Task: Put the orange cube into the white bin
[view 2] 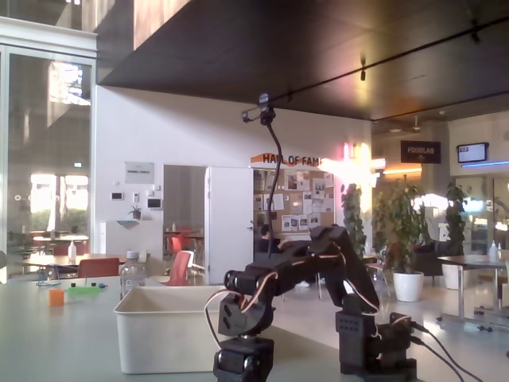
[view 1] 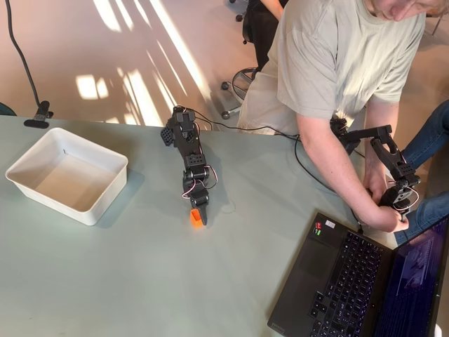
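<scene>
Looks like a big open lobby or common area of some campus or office building, not a lab. In the fixed view there's a far wall with a "HALL OF FAME" sign (view 2: 280, 159) over a pinboard of papers (view 2: 296, 203), potted plants (view 2: 402, 231), café-style tables and red chairs (view 2: 181, 267) on the left (tall glass windows (view 2: 48, 171) too). The overhead view shows a pale green tabletop (view 1: 126, 281) with a laptop (view 1: 351, 281) and a person leaning over it.
</scene>
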